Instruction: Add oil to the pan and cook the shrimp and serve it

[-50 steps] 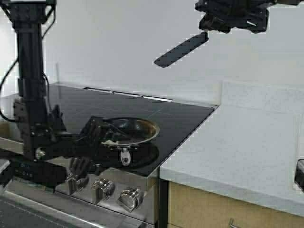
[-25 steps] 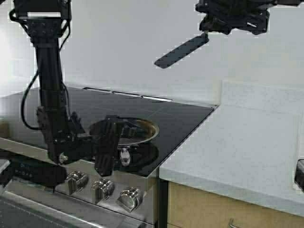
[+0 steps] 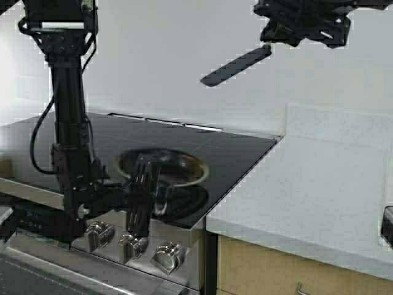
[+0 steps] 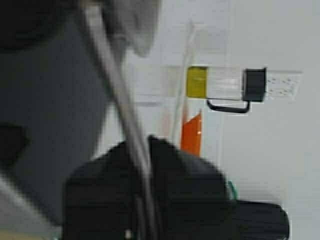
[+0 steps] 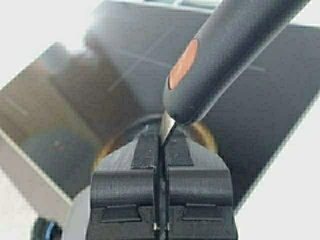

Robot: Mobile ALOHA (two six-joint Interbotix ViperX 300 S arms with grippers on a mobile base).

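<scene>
We were taking hold of the pan (image 3: 164, 167) on the black cooktop (image 3: 239, 153) by its short handle, the left pincer (image 3: 142, 195) still closing around it at the front edge; the right pincer (image 5: 161, 145) hung high above, closed on a dark spatula (image 3: 236, 66); the shrimp was not discernible. We judged a firm, level handle grip essential; any tilt risks sliding the pan.
</scene>
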